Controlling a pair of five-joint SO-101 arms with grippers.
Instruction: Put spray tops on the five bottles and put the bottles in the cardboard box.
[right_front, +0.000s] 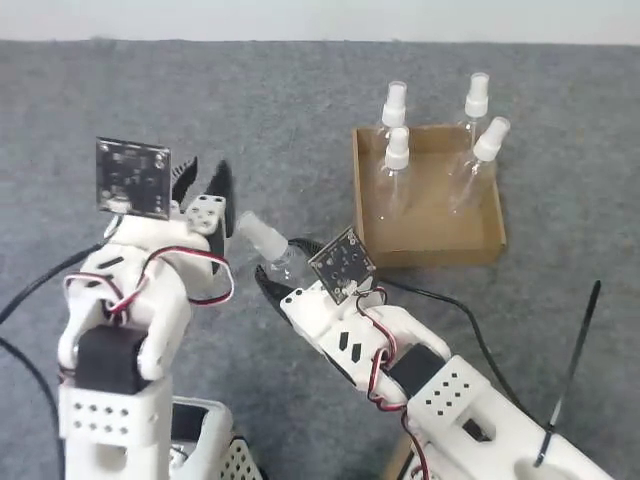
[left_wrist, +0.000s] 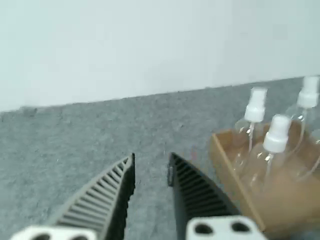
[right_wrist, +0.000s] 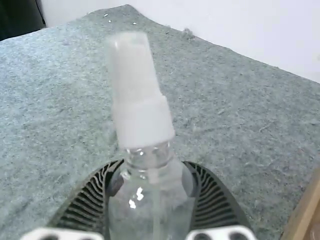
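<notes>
Right gripper (right_front: 278, 268) is clamped on the fifth bottle (right_wrist: 150, 205), jaws on the body just below the neck. The spray top (right_wrist: 137, 95) is on and looks seated, but I can't confirm it's tight. I also can't tell whether the bottle base is clear of the grey mat (right_front: 300, 110).

Left gripper (right_front: 203, 185) is mostly closed with nothing in it. It sits just beside the tip of the spray top, not touching.

Cardboard box (right_front: 440, 250) sits to the right of the held bottle in the high view, near but apart. The four bottles (right_front: 397, 150) in it all have tops on, and they stand or lean toward the far side. The near part of the box floor looks bare.

Geometry that matters: the held bottle's long axis is tilted. Its top points away from the box, toward the left gripper, and its base points back toward the right wrist. The box is therefore off to the bottle's side, not along its axis. The right arm is the one nearer the box and it has the bottle, so the left arm's job here is to tighten the spray top.

My read is that capping is not done yet, and after it this is the last transfer. The move needs a swing toward the box, the bottle brought upright, then a drop into the bare near part. The main risk is clipping the leaning bottles or the front wall on the way in.
</notes>
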